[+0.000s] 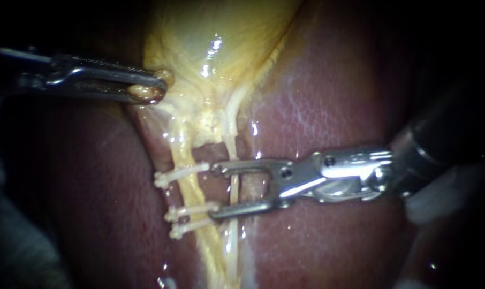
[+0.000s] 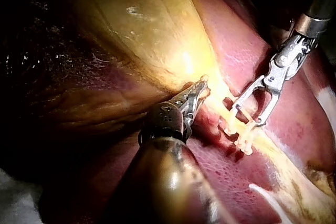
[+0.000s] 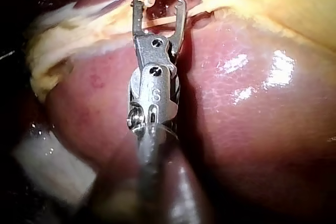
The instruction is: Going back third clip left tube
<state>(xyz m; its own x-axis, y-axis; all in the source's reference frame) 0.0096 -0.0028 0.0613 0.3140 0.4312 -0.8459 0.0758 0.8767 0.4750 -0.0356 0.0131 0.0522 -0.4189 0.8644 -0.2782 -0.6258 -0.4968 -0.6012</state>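
Left tube (image 1: 184,160), centre-left: carries three clips (image 1: 191,211); clipping judged complete.
Right instrument (image 1: 214,192), centre-right: jaws open, gripping nothing, tips just beside the clips; its withdrawal is judged not yet done.
Left instrument (image 1: 159,88), upper left: jaws clamped on gallbladder (image 1: 221,32).

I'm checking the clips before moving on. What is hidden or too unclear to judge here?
1. Endoscope view: whether the clips close fully round the left tube; it hides their undersides.
2. Right wrist view: the edge cuts off the clips ahead of the right instrument.
3. Left wrist view: the left instrument itself hides how much gallbladder its jaws hold.
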